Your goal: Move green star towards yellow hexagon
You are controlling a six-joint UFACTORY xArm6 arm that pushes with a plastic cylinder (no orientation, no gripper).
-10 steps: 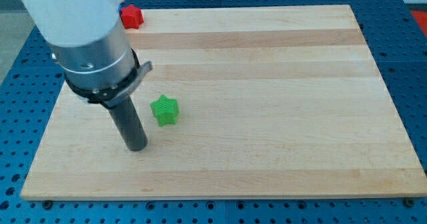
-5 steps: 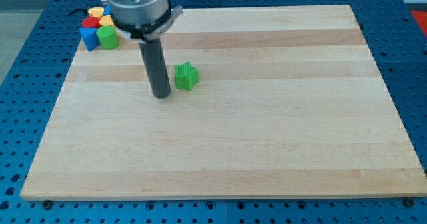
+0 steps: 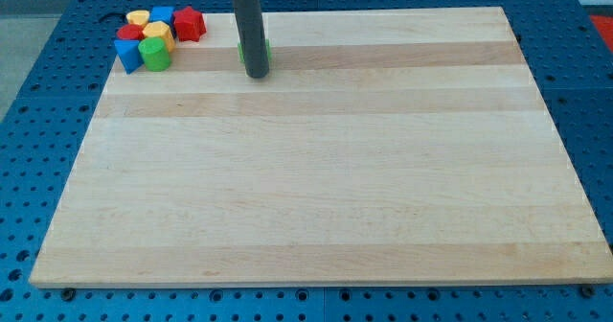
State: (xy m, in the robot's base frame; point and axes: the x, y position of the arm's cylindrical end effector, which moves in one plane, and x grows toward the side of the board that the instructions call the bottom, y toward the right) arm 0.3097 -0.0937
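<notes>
**One view: star mid-push, nearly hidden behind rod**

Camera view. One rod, no fingers or jaws on this rig, so nothing to report as apart or clamped. My tip (image 3: 256,75) sits on the wooden board (image 3: 335,188) near the view's top, left of centre. Green star (image 3: 265,48) shows only as thin green slivers on either side of the rod, just above the tip; it looks touching or v. close to the rod, can't tell which. Shape can't be confirmed from what shows; calling it the star from colour + task.

Cluster at the view's top-left corner of board: yellow hexagon (image 3: 156,32) in the middle, w/ a second yellow block (image 3: 140,17) above-left, blue block (image 3: 161,14), red star (image 3: 189,22), red block (image 3: 126,34), another blue block (image 3: 128,56) and a green cylinder (image 3: 154,54). Star is well apart from the hexagon, to its right and slightly lower.

Step in hand (judgement): push phase, approx. halfway at best. Tip stands below the star, so a push from here would send it towards the top edge, not leftward.

Next move calls for: bring tip round to the star's right side, then push left w/ slight upward bias towards the hexagon. Risk: red star lies between the two, may get knocked.
</notes>
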